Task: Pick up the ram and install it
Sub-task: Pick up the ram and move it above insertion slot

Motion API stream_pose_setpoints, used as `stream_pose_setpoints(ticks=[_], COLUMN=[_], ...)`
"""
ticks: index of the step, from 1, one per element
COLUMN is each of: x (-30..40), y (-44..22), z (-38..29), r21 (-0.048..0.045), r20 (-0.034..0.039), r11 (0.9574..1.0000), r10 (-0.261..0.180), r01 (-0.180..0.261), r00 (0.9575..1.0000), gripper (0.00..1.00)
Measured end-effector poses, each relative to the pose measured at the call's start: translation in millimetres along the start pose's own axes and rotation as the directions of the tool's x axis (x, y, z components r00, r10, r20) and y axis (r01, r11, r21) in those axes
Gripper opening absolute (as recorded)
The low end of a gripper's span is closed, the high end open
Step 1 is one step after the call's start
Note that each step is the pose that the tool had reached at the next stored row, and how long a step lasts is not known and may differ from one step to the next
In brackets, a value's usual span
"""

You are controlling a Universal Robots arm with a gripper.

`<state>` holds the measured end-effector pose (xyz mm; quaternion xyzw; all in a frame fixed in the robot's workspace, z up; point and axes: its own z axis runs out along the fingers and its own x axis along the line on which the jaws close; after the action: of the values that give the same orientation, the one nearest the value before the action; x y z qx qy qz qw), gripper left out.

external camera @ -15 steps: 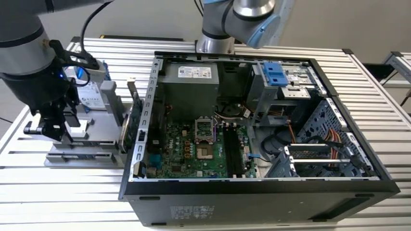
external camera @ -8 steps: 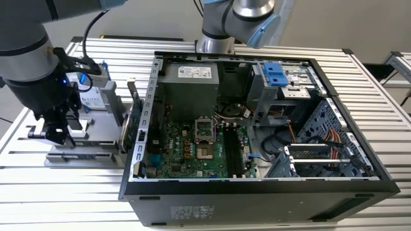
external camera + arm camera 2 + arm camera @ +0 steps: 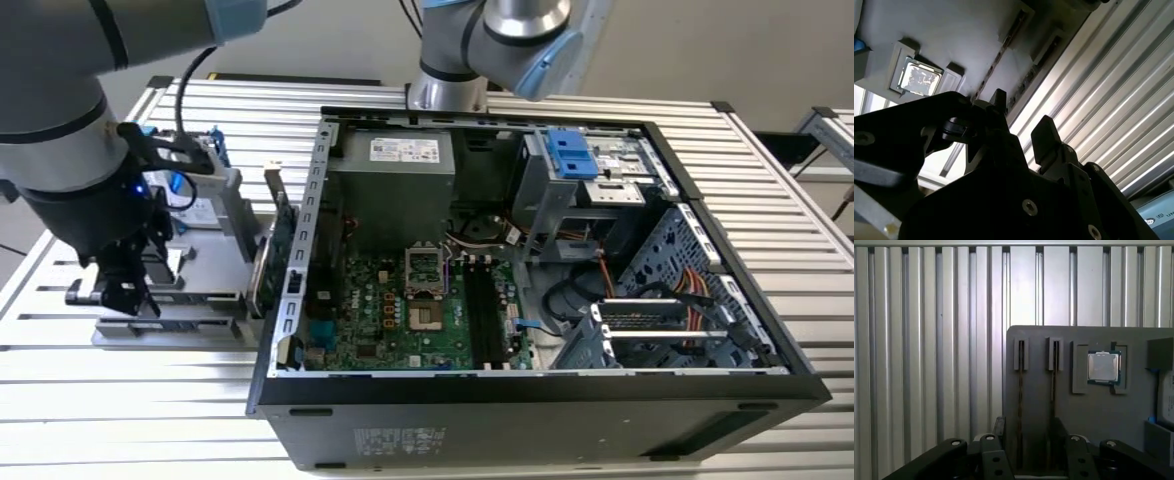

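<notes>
First wrist view, end effector (image 3: 1028,432) open, empty

In the first wrist view, the black gripper (image 3: 1028,427) is hiding the near ends of two thin dark ram sticks (image 3: 1020,390); the grey slotted holder (image 3: 1094,415) is running off-frame.

Nothing here can be read. A white sticker (image 3: 403,150) sits on the grey metal power-supply box (image 3: 394,205) inside the open black computer case (image 3: 534,410). A pale printed label (image 3: 398,438) is on the case's outer wall. The print on both is too small to make out.
</notes>
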<state>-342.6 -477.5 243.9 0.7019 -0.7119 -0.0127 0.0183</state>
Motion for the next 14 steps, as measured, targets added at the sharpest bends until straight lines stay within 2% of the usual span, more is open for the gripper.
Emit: stream_pose_setpoints(ticks=[5,14], x=[7.0,6.6], y=[-0.6,-1.7], z=[8.1,23.6], r21=[-0.0014,-0.0016], r20=[0.0001,0.0000], r11=[1.0000,1.0000], r10=[0.000,0.000], r01=[0.000,0.000], r00=[1.0000,1.0000], gripper=[1.00,1.00])
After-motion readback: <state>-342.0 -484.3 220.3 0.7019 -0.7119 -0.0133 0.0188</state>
